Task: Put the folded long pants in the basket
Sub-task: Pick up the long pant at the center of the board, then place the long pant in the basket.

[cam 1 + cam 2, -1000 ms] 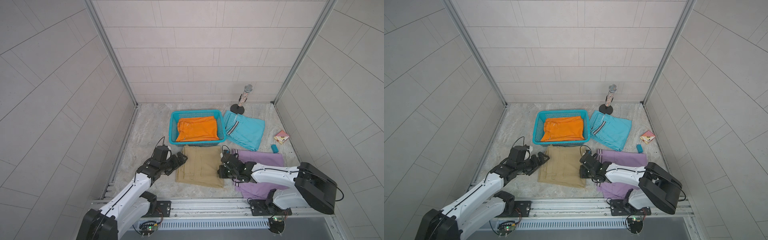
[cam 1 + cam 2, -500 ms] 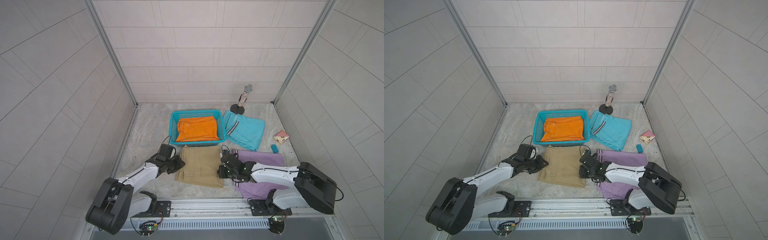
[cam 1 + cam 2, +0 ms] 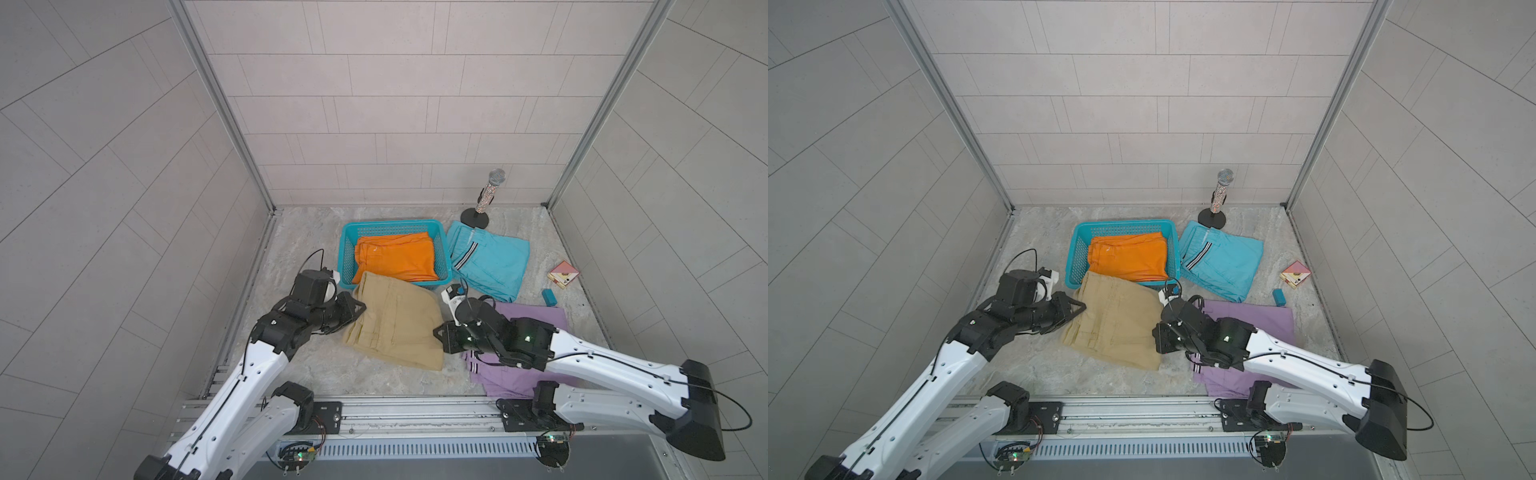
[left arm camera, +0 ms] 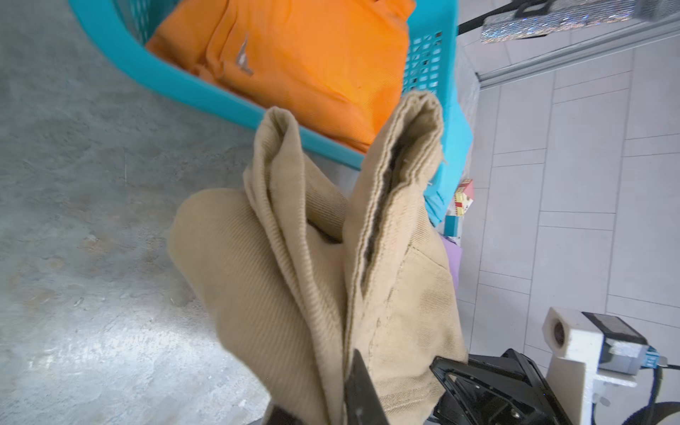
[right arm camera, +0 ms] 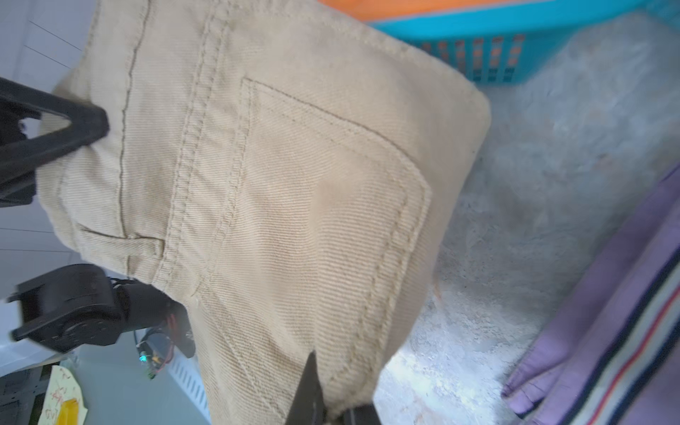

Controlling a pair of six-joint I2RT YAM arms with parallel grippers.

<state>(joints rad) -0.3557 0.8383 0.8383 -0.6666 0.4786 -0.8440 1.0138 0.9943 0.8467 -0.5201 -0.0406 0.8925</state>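
Left gripper (image 3: 361, 309), right gripper (image 3: 437, 332): each clamped on an opposite edge of folded khaki pants (image 3: 395, 324), held between them. Just past the fingertips: turquoise basket (image 3: 347, 249), folded orange pants (image 3: 395, 259) inside. Beneath right arm: lilac pants (image 3: 534, 318). Farther past right gripper, beside basket: turquoise pants (image 3: 492, 262)
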